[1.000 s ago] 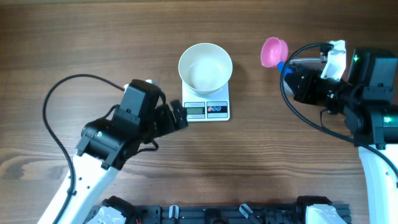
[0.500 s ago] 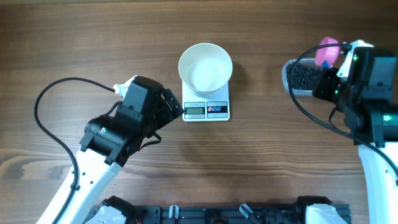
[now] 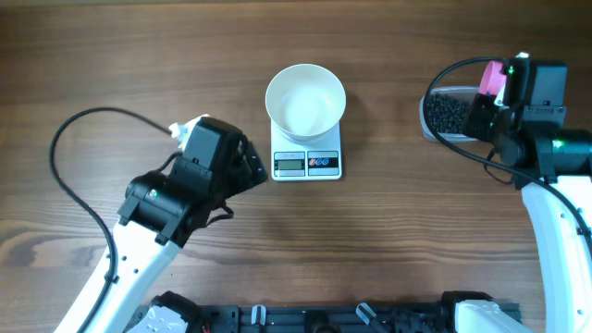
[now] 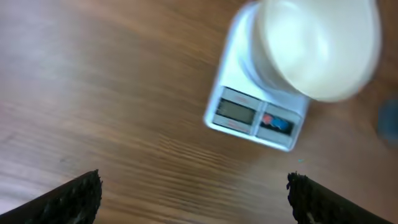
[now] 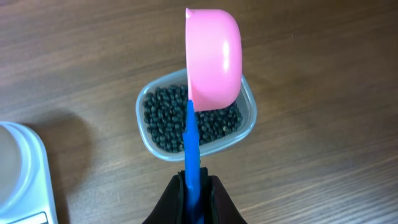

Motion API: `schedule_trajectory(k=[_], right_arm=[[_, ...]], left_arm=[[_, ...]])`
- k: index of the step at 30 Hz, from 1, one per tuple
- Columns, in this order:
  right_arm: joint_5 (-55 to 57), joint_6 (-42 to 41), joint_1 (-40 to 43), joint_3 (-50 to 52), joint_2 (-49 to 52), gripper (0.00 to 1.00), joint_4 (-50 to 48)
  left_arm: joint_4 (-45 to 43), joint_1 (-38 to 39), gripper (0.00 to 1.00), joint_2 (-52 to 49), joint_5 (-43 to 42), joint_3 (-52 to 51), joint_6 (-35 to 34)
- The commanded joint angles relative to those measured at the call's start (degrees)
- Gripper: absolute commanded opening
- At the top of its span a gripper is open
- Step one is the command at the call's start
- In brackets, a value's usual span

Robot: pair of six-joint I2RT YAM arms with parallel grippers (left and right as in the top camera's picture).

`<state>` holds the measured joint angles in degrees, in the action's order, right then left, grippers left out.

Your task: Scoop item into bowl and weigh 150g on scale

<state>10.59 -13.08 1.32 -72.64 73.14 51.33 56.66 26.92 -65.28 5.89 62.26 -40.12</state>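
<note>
The left gripper (image 3: 252, 168) hangs with its jaws spread wide and nothing between them, at about 8 o'clock of the scale (image 3: 307, 164), near its corner; a drift toward 3 o'clock could nudge the scale and upset the reading. The bowl (image 3: 305, 100) overhangs the platform's edges, so a knock from the scoop's rim may tilt or shift it. Any carry from tub to bowl crosses bare table (image 3: 139, 55), and round beads tipped out there would likely roll far. The clear tub (image 5: 139, 117) looks light; a scoop pushed in along its floor could skid it instead of filling. The right gripper (image 5: 194, 182) is clamped tight on the blue handle (image 5: 191, 146) of the pink scoop (image 5: 214, 59), a thin grip that may let the scoop twist under load. As to contents: the bowl sits on the scale's 12 o'clock half and looks empty, the display bare at 6 o'clock; the tub, at 3 o'clock of the scale and well apart, holds the black beads (image 5: 165, 121) in a loose layer; the scoop hovers over the tub's 1 o'clock rim, turned so only its outside shows, so its contents cannot be told
</note>
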Motion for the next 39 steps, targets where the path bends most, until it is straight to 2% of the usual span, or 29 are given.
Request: schedule_trajectory(k=[1, 7, 11, 14, 16, 19, 23, 31, 34, 35, 37, 39], right_arm=[[0.8, 1.1, 0.2, 0.0, 0.5, 0.04, -0.9], [-6.8, 9.9, 1.8, 0.0, 0.6, 0.04, -1.9], [-8.7, 10.4, 6.8, 0.0, 1.5, 0.04, -3.0], [-16.9, 15.5, 11.2, 0.0, 4.1, 0.04, -2.5], [-21.3, 17.7, 12.5, 0.0, 6.3, 0.04, -2.5], [-21.2, 17.6, 12.5, 0.0, 8.7, 0.04, -2.5], [-21.2, 17.6, 12.5, 0.0, 10.8, 0.04, -2.4], [-22.9, 17.4, 12.5, 0.0, 11.0, 0.04, -1.2], [-28.7, 17.4, 12.5, -0.1, 9.9, 0.04, -1.0], [-29.8, 17.2, 12.5, -0.1, 9.1, 0.04, -1.0], [-30.2, 15.2, 12.5, -0.1, 7.1, 0.04, -1.0], [-30.2, 14.1, 12.5, -0.1, 4.8, 0.04, -1.1]], left_arm=[[-3.3, 0.0, 1.0, -0.3, -14.3, 0.7, 16.3], [-4.0, 0.0, 1.0, -0.3, -13.7, 0.7, 17.2], [-3.9, -0.1, 1.0, -0.3, -4.9, 0.7, 17.2], [-4.0, -0.1, 1.0, -0.3, -3.3, 0.7, 17.2], [-4.1, -0.1, 1.0, -0.3, -5.0, 0.7, 17.2], [-5.1, -0.1, 1.0, -0.3, -8.6, 0.7, 18.2], [-5.4, 0.0, 1.0, -0.9, -13.4, 0.7, 25.0], [-7.7, 0.0, 1.0, -3.9, -11.7, 0.7, 24.6], [-7.4, 0.0, 0.99, -4.0, -17.0, 0.7, 24.5], [-7.7, 0.0, 0.89, -4.0, -19.5, 0.7, 24.5], [-8.7, 0.0, 0.32, -4.0, -24.7, 0.7, 24.5], [-8.9, 0.0, 0.09, -4.1, -26.8, 0.7, 24.2]])
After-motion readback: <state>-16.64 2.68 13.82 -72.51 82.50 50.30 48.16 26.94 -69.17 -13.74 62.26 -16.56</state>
